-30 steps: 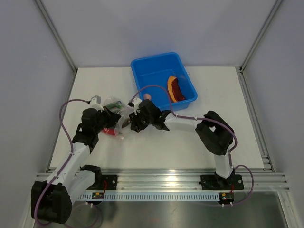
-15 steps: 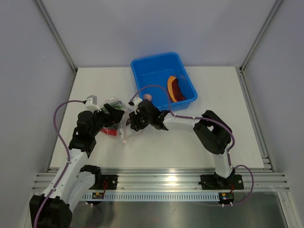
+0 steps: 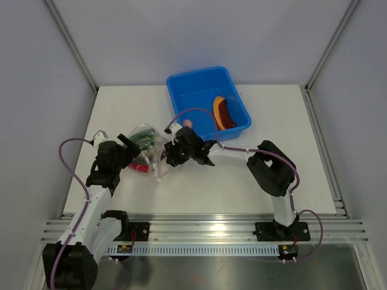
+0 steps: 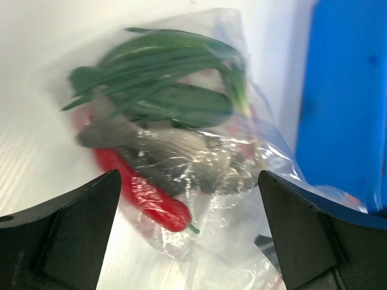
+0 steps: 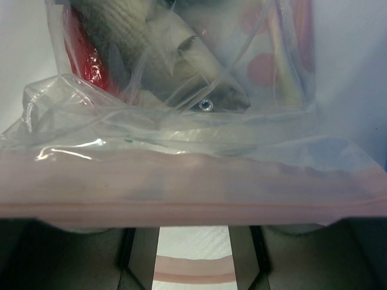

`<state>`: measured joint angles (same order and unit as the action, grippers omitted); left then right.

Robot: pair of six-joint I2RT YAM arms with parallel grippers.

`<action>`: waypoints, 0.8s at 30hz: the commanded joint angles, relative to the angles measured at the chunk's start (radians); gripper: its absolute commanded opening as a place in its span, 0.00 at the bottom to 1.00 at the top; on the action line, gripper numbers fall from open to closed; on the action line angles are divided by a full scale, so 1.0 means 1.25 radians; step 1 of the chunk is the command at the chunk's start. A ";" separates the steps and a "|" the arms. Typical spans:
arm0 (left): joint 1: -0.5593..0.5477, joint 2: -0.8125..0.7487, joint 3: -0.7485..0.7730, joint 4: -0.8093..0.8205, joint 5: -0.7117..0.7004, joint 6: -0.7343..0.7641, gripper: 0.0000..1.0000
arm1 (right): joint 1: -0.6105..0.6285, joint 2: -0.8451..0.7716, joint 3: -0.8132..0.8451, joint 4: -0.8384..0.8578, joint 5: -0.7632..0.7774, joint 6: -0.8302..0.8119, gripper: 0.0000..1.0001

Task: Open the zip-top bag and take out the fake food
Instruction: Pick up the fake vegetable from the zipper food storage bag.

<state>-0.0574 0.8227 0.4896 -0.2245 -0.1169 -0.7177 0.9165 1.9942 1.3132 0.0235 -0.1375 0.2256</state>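
Note:
The zip-top bag lies on the white table between my two grippers, holding a grey fish, a red chilli and a green onion. My left gripper is open just left of the bag, which lies between and beyond its wide-spread fingers. My right gripper is at the bag's mouth. The pinkish zip strip stretches across its fingertips and hides them. Its jaws stand apart, with bare table and a second strip between them. A pale pink egg lies by the tub's corner.
The blue tub stands behind the bag at the back centre, with an orange slice inside it. Its blue wall fills the right side of the left wrist view. Grey walls enclose the table on three sides.
My left gripper has gone from shut at the bag to fully open and has drawn back to the left. The right gripper has stayed at the bag's mouth.

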 commanded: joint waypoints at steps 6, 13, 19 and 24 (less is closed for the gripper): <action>0.014 0.049 0.077 -0.119 -0.202 -0.166 0.99 | 0.007 -0.081 -0.025 0.028 0.018 0.015 0.52; 0.029 0.155 0.104 -0.100 -0.142 -0.195 0.99 | 0.008 -0.083 -0.025 0.028 0.013 0.016 0.52; 0.030 0.273 0.127 -0.013 -0.064 -0.162 0.94 | 0.007 -0.080 -0.026 0.029 0.008 0.012 0.51; 0.030 0.261 0.098 0.025 -0.079 -0.172 0.75 | 0.007 -0.066 -0.019 0.034 -0.007 0.018 0.52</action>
<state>-0.0250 1.1721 0.6071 -0.2840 -0.2264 -0.9348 0.9165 1.9400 1.2819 0.0322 -0.1253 0.2386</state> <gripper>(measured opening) 0.787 0.515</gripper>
